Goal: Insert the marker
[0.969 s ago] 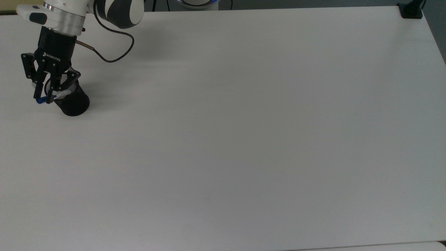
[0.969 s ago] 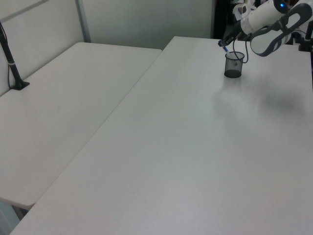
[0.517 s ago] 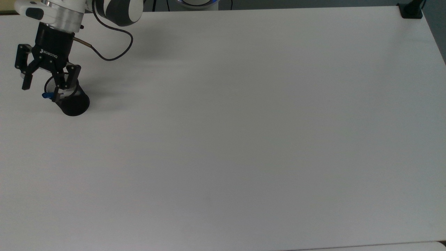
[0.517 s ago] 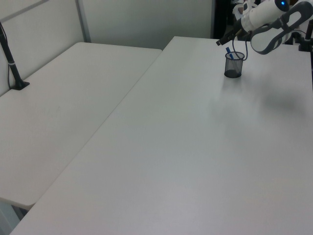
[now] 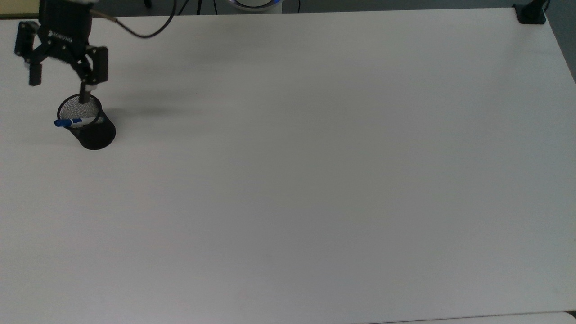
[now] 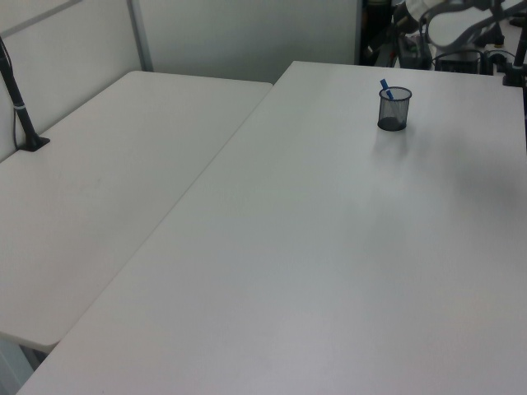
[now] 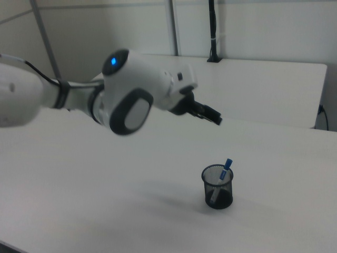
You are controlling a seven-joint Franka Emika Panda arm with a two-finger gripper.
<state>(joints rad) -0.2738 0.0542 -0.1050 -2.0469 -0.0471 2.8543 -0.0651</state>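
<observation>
The marker [image 5: 72, 121] leans inside the black mesh cup [image 5: 90, 130] at the top view's left, its blue cap poking over the rim. My gripper [image 5: 59, 84] hangs above and behind the cup, open and holding nothing, clear of the marker. In the left view the cup [image 6: 394, 109] stands at the far right with the marker's [image 6: 384, 88] blue cap sticking up. The right view has the marker [image 7: 225, 171] tilted in the cup [image 7: 217, 187], with my gripper [image 7: 209, 114] well above it.
The white table [image 5: 315, 180] spreads wide to the top view's right. A black clamp [image 5: 531, 13] sits at its far right corner. A second table [image 6: 107, 189] with a black post [image 6: 18, 103] adjoins it on the left view's left.
My gripper opened and let go of the marker, which dropped into the cup. The gripper then rose and drew back toward the top view's upper edge.
</observation>
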